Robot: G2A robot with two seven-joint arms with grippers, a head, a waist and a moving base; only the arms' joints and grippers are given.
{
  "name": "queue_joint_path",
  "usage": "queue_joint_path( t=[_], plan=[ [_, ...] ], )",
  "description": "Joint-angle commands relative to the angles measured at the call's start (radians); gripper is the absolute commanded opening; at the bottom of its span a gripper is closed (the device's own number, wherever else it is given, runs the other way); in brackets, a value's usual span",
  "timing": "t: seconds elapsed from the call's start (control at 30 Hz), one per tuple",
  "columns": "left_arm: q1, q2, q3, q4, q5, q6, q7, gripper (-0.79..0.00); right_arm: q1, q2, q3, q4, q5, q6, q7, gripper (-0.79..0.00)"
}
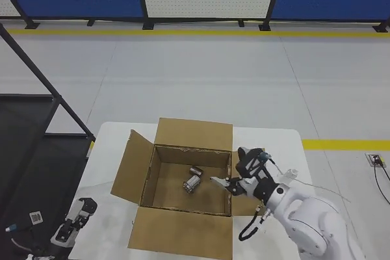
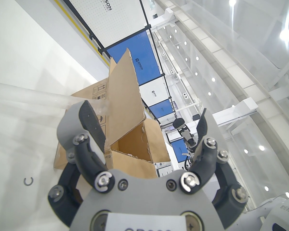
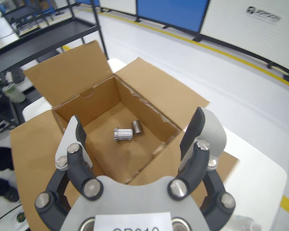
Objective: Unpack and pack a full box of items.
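Observation:
An open cardboard box (image 1: 157,170) stands in the middle of the white table, all flaps folded out. On its floor lie two metal parts: a silver ribbed cylinder (image 3: 121,134) and a darker short sleeve (image 3: 137,128), touching each other (image 1: 193,180). My right gripper (image 3: 137,115) hovers open and empty over the box's right rim (image 1: 226,184). My left gripper (image 2: 144,111) is open and empty, low at the table's near left corner (image 1: 83,209), facing the box's outer wall (image 2: 125,97).
A black shelf rack (image 1: 26,149) stands just left of the table (image 1: 110,146). A small white object (image 1: 290,172) lies on the table right of the box. A small C-shaped ring (image 2: 28,181) lies on the tabletop near the left gripper.

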Motion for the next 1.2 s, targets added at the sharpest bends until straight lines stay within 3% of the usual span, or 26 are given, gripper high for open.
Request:
queue_joint_path(
  t=[0.0, 0.13, 0.27, 0.5, 0.83, 1.17],
  plan=[
    [0.006, 0.000, -0.010, 0.001, -0.013, -0.004, 0.000, 0.000, 0.115, -0.015, -0.113, 0.075, 0.040, 0.003, 0.090, 0.000],
    [0.017, 0.001, -0.029, 0.003, -0.038, -0.012, -0.005, 0.000, 0.306, -0.057, -0.289, 0.277, 0.077, 0.084, 0.232, 0.000],
    [0.027, 0.002, -0.047, 0.006, -0.061, -0.021, -0.012, 0.000, 0.454, -0.108, -0.414, 0.499, 0.199, 0.120, 0.271, 0.000],
    [0.028, 0.004, -0.063, 0.018, -0.085, -0.026, -0.029, 0.000, 0.606, -0.186, -0.552, 0.800, 0.320, 0.171, 0.336, 0.000],
    [0.021, 0.006, -0.070, 0.028, -0.096, -0.024, -0.044, 0.000, 0.684, -0.275, -0.685, 1.003, 0.248, 0.359, 0.330, 0.000],
    [0.018, 0.007, -0.079, 0.040, -0.106, -0.025, -0.051, 0.000, 0.714, -0.337, -0.717, 1.161, 0.268, 0.350, 0.291, 0.000]
  ],
)
